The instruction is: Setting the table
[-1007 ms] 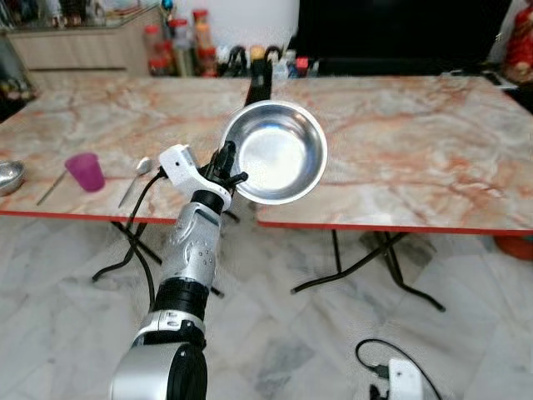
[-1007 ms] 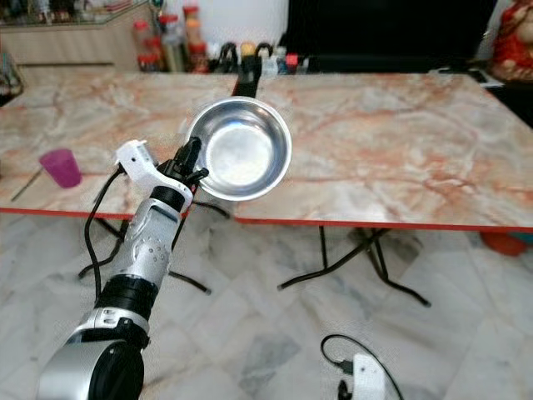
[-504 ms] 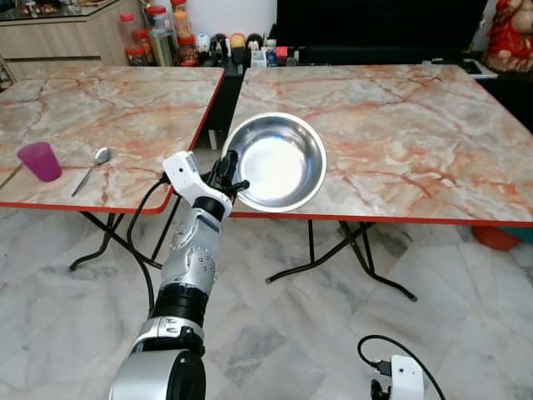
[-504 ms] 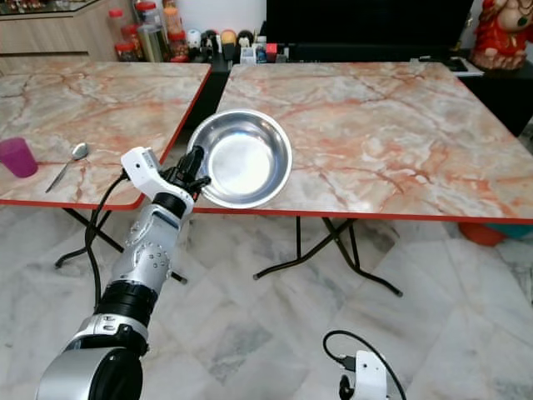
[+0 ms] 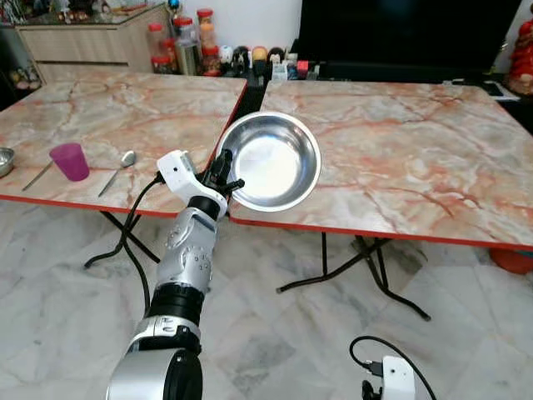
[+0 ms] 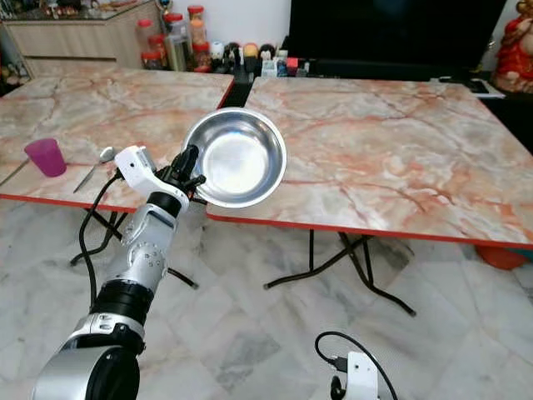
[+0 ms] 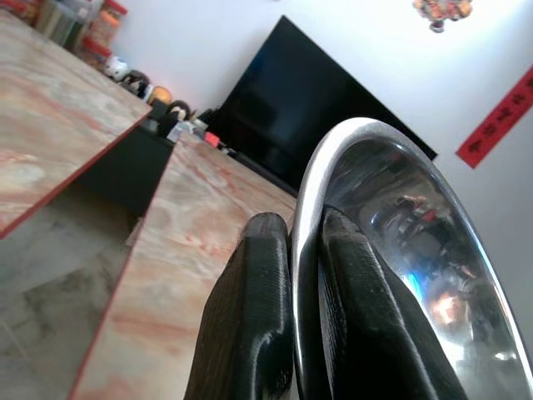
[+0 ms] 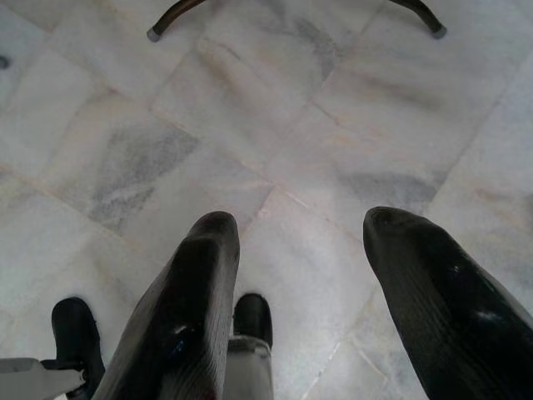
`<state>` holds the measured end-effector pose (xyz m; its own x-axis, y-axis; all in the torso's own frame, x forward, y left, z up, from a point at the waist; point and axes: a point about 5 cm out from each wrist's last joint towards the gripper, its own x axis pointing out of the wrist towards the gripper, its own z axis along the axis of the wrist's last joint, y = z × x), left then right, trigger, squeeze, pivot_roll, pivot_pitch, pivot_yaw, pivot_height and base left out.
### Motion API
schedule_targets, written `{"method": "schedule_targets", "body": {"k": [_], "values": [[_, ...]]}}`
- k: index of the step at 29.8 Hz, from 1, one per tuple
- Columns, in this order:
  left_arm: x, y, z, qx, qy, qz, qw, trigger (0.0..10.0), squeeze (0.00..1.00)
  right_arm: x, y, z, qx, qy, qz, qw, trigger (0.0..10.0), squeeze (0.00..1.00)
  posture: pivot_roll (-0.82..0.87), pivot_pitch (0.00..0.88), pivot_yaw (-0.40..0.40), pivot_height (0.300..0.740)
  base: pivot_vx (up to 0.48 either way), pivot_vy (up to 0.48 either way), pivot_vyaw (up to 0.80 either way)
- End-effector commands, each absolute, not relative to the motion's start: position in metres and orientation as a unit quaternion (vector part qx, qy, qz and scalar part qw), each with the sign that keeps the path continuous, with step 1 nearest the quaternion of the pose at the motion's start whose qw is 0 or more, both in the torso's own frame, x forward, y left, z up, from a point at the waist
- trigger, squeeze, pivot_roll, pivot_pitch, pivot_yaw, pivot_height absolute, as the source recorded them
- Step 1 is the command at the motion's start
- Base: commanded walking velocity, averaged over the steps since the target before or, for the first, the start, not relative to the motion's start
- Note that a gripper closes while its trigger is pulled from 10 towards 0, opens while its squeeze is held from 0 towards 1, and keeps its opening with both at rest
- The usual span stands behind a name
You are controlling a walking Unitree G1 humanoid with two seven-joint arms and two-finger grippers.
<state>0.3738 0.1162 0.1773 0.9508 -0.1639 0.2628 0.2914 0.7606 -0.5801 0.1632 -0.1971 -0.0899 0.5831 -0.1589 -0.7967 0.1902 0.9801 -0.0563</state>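
Observation:
My left gripper (image 5: 223, 177) is shut on the rim of a steel bowl (image 5: 273, 158), holding it tilted on edge in the air over the front edge of the right marble table (image 5: 416, 150). In the left wrist view the bowl's rim (image 7: 350, 167) is pinched between the two black fingers (image 7: 258, 317). On the left marble table (image 5: 125, 117) stand a purple cup (image 5: 68, 160), a spoon (image 5: 118, 170) and a small steel bowl (image 5: 4, 160) at the far left edge. My right gripper (image 8: 304, 275) hangs open low over the floor.
The two tables stand side by side with a narrow gap (image 5: 250, 92) between them, on black folding legs (image 5: 366, 267). Jars and bottles (image 5: 200, 46) and a dark screen (image 5: 400, 33) line the back. The floor is pale marble tile (image 5: 283, 333); the cabled white thing low right is my own right gripper.
The camera has swung, shifting the whole scene sideways. The bowl stays pinched in my left gripper at about the same height by the table's front edge. The right arm still hangs.

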Motion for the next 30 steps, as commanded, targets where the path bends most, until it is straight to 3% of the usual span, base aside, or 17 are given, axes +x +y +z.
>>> {"method": "schedule_targets", "body": {"k": [1,22,30], "values": [[0.3739,0.1183,0.1830,-0.316,-0.109,-0.127,0.934,10.0,0.00,0.1654,-0.1979,-0.0888,0.020,0.442,-0.100,0.891,10.0,0.00,-0.02,0.000,-0.004,0.736,0.322,0.000,0.00],[0.3748,0.1159,0.1843,-0.308,-0.107,-0.131,0.936,10.0,0.00,0.1683,-0.1959,-0.0877,0.025,0.436,-0.099,0.894,10.0,0.00,-0.02,0.000,-0.001,0.736,0.317,0.000,0.00],[0.3754,0.1166,0.1825,-0.310,-0.105,-0.119,0.937,10.0,0.00,0.1682,-0.1954,-0.0878,0.028,0.437,-0.097,0.894,10.0,0.00,-0.02,0.000,-0.003,0.736,0.000,0.000,0.00]]}}
